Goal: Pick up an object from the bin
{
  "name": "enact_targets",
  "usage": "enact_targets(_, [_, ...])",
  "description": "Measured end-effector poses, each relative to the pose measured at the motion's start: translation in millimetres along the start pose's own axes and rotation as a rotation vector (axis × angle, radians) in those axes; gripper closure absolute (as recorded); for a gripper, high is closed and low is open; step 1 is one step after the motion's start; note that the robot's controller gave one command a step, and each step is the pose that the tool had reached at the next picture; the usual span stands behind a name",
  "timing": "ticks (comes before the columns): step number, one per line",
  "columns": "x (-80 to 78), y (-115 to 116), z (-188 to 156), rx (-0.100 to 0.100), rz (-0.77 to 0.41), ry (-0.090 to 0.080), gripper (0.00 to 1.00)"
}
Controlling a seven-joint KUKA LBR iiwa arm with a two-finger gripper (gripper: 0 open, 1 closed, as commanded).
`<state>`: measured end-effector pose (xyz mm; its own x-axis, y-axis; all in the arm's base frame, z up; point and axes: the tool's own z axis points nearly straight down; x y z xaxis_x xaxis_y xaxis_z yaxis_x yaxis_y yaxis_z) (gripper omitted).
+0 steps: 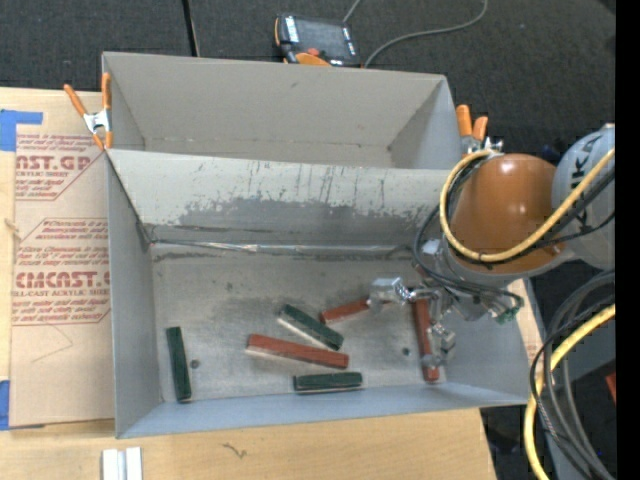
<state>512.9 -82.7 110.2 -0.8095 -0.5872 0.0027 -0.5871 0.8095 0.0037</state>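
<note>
While it hung low over the bin's (135, 298) floor at about 4 o'clock, the gripper (430, 320) sat directly above a red stick (431, 366) that lay nearly straight up and down in the view, its near end poking out at 6 o'clock from under the metalwork. Whether the gripper was apart, together or clamped on that stick could not be told, since the gripper's own metalwork hid the contact. Yellow cables (455, 193) looped round the wrist's orange cover. Dark letters on the arm's pale housing (592, 168), at 2 o'clock from the gripper, were crossed by a cable and could not be read whole.

Six sticks lay on the floor, three red and three dark green, and none showed any readable mark. At 9 o'clock from the gripper, just beside it, lay a short red stick (345, 311), and touching or nearly touching that one's far end was a tilted green stick (310, 326). At 8 o'clock lay a long red stick (297, 350), with a second green stick (327, 381) near it toward the front wall. Well apart, near the left wall, the third green stick (177, 363) lay almost upright in the view.
</note>
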Motion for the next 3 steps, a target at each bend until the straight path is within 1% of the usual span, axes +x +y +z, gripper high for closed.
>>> enact_targets(1, [-0.2,-55,41,0.0,-0.22,-0.006,0.0])
enact_targets(2, [-0.7,-56,39,0.004,-0.223,-0.007,1.0])
enact_targets(3, [-12.2,-44,-106,0.011,-0.204,-0.01,1.0])
